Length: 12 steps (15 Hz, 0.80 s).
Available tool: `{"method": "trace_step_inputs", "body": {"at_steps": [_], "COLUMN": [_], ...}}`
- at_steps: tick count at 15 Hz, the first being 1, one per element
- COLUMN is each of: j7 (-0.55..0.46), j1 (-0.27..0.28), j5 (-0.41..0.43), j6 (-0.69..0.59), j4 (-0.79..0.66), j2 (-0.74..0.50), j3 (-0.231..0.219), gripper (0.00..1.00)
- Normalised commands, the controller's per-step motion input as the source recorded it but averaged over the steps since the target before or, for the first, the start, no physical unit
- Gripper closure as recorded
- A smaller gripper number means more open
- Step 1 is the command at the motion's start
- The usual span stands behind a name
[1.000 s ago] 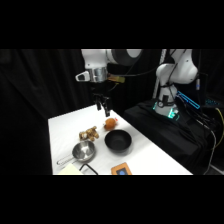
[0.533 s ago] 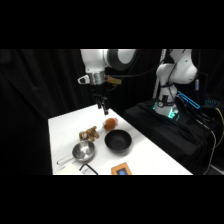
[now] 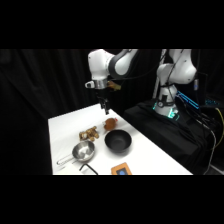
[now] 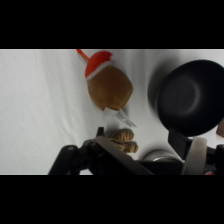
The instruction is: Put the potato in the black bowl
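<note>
The potato (image 3: 110, 123) (image 4: 110, 88), a smooth orange-tan lump, lies on the white table (image 3: 65, 125) just behind the black bowl (image 3: 118, 141) (image 4: 193, 97), and a small red piece (image 4: 98, 60) touches its far side. The bowl holds nothing. My gripper (image 3: 105, 107) (image 4: 131, 161) hangs in the air above and slightly behind the potato, well clear of it. It is open, and nothing sits between its fingers (image 4: 194, 153).
A knobbly brown-yellow cluster (image 3: 89, 133) (image 4: 123, 140) lies left of the potato. A steel pan with a handle (image 3: 83, 150) stands in front of it. A small flat device (image 3: 120, 170) lies at the table's front edge. Dark equipment with lit parts (image 3: 167, 111) stands to the right.
The arm's upper part has swung slightly to the left. The gripper has moved some way across and come down lower. Nothing on the table has moved.
</note>
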Motion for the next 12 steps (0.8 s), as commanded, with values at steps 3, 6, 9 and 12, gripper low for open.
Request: {"method": "trace_step_inputs", "body": {"at_steps": [3, 6, 9, 12], "j7": [-0.35, -0.42, -0.4, -0.28], "j1": [-0.088, -0.074, -0.119, -0.195], "j5": [0.28, 0.388, 0.369, 0.208], "j6": [0.5, 0.52, 0.46, 0.34], "j4": [-0.33, -0.17, -0.01, 0.1], "j2": [-0.06, 0.17, 0.32, 0.36], "j3": [-0.025, 0.042, 0.142, 0.213], "gripper": [0.0, 0.0, 0.0, 0.0]}}
